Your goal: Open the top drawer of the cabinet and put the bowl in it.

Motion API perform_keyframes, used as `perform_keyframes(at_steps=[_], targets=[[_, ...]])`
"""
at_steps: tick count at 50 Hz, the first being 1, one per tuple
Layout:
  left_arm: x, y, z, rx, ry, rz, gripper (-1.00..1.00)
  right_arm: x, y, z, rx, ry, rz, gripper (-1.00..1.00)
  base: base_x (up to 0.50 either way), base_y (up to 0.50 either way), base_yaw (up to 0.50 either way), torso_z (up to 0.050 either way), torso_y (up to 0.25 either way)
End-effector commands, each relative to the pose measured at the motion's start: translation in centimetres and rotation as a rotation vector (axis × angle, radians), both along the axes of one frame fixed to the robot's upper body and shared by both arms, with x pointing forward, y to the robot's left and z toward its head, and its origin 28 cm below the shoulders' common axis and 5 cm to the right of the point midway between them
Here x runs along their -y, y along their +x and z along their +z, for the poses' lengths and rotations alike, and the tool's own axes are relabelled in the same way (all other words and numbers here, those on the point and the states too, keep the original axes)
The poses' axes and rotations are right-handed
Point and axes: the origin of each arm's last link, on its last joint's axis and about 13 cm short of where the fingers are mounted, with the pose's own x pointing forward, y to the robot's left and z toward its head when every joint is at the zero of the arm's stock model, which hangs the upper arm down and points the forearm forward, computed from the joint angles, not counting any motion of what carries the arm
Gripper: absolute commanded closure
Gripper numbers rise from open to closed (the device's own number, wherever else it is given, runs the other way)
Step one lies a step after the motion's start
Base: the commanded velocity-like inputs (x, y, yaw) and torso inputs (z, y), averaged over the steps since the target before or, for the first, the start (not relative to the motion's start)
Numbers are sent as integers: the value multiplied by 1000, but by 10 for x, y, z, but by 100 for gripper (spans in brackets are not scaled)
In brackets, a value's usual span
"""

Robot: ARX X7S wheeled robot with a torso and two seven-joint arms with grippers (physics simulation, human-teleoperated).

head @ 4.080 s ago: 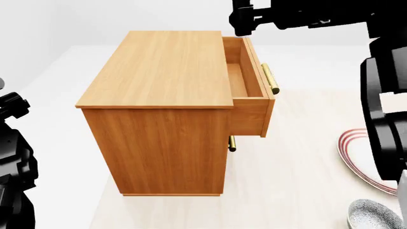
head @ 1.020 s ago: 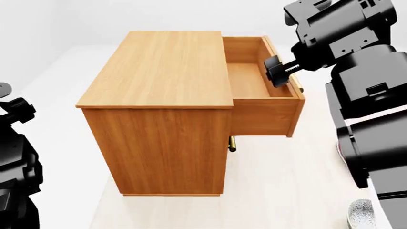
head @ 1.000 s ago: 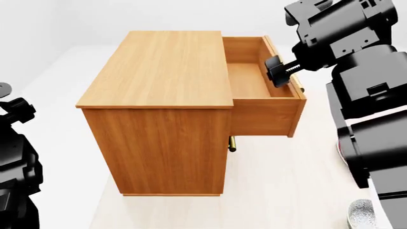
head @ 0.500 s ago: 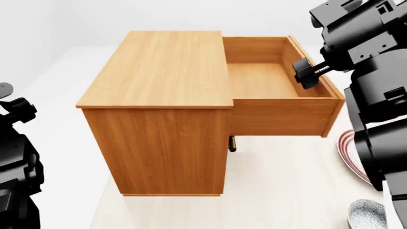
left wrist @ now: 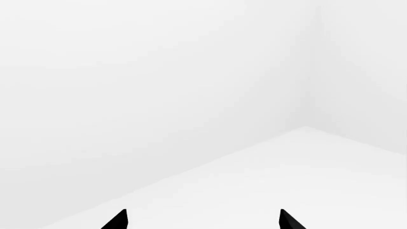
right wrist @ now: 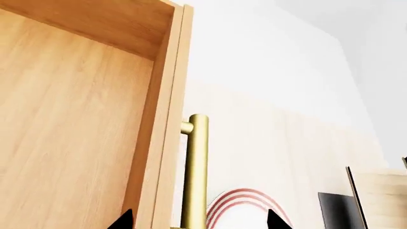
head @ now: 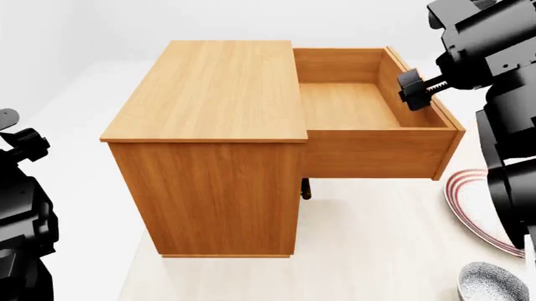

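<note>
Since earlier frame, top drawer (head: 360,106) slides out further from cabinet (head: 209,125). Right fingers (right wrist: 197,220) spread wide around brass handle (right wrist: 194,171), not squeezing. Left fingers (left wrist: 121,220) spread, empty. Bowl (head: 494,283) on worktop, near plate (head: 477,200). Risk: arm swings for bowl, bumps drawer shut.

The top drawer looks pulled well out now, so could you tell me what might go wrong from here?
1. The right gripper sits at the top drawer's front panel by the handle; a careless retreat could snag it and shift the drawer.
2. The bowl lies beside the red-ringed plate; reaching for it might knock the plate.
</note>
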Motion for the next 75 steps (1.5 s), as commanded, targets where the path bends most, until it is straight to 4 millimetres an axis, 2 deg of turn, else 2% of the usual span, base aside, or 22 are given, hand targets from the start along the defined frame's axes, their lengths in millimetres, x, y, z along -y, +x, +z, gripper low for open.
perform_keyframes(at_steps=[1,6,10,14,19,22,28,32,39,45,54,66,75], targets=[[0,0,1,2,3,-1,-100,15,-8,37,165,-50,-38,-100,0,0,0,0,0],[0,0,1,1,2,-1,-100,16,-17,72,368,217,35,-100,0,0,0,0,0],[-1,0,2,4,1,2,-100,21,-23,92,483,306,83,-100,0,0,0,0,0],[-2,0,3,8,3,6,-100,26,-30,102,543,327,105,-100,0,0,0,0,0],[-3,1,5,13,4,10,-100,28,-57,105,609,320,116,-100,0,0,0,0,0],[-3,0,5,14,5,13,-100,31,-74,101,615,255,110,-100,0,0,0,0,0],[-3,0,5,18,6,17,-100,46,-117,75,527,178,21,-100,0,0,0,0,0],[-3,1,5,21,4,16,-100,63,-142,62,464,148,-86,-100,0,0,0,0,0],[-3,1,6,23,3,16,-100,72,-170,42,321,139,-80,-100,0,0,0,0,0],[-3,1,6,24,2,15,-100,78,-176,20,236,142,-83,-100,0,0,0,0,0],[-3,1,6,23,1,15,-100,84,-172,-28,88,164,-76,-100,0,0,0,0,0],[0,2,6,20,6,7,-100,93,-173,-82,-13,203,-101,-100,0,0,0,0,0],[0,2,5,18,7,8,-100,105,-176,-103,-43,233,-147,-100,0,0,0,0,0]])
